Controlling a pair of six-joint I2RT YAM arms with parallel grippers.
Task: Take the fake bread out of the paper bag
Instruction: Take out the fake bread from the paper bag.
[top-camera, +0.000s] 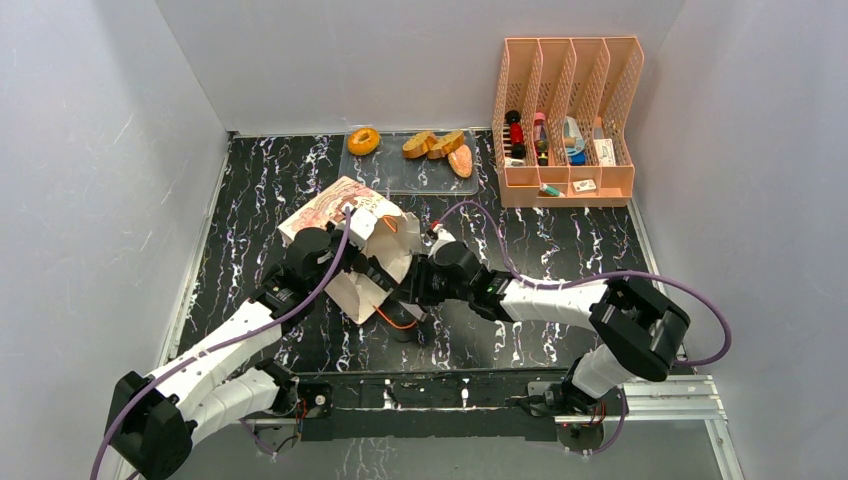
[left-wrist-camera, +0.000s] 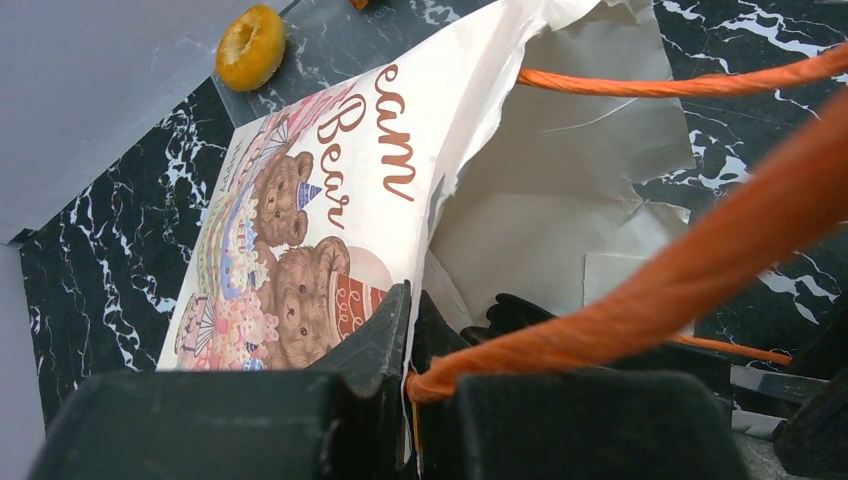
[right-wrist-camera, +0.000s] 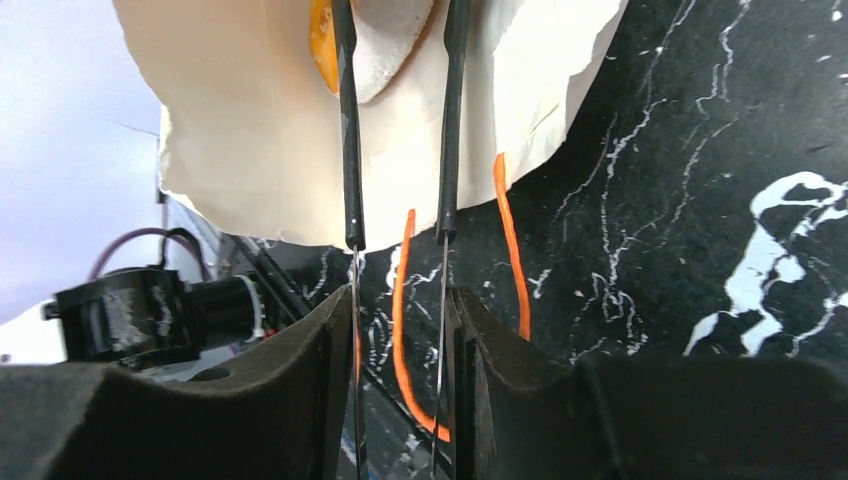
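The paper bag (top-camera: 360, 225) lies on its side on the black marbled table, its bear picture (left-wrist-camera: 290, 260) facing up. My left gripper (left-wrist-camera: 412, 310) is shut on the edge of the bag's mouth beside an orange cord handle (left-wrist-camera: 640, 290). My right gripper (right-wrist-camera: 400, 310) holds thin black-tipped tongs (right-wrist-camera: 348, 150) that point at the bag (right-wrist-camera: 250, 130). A cream piece of fake bread with an orange crust (right-wrist-camera: 385, 40) sits at the tong tips; whether they pinch it I cannot tell. More fake bread lies on the clear tray (top-camera: 400, 175): a ring doughnut (top-camera: 363, 141) and brown slices (top-camera: 432, 146).
A pink mesh file organiser (top-camera: 565, 120) with small items stands at the back right. Grey walls close in the table on the left, back and right. The bag's second orange handle (top-camera: 390, 315) trails on the table towards the arm bases.
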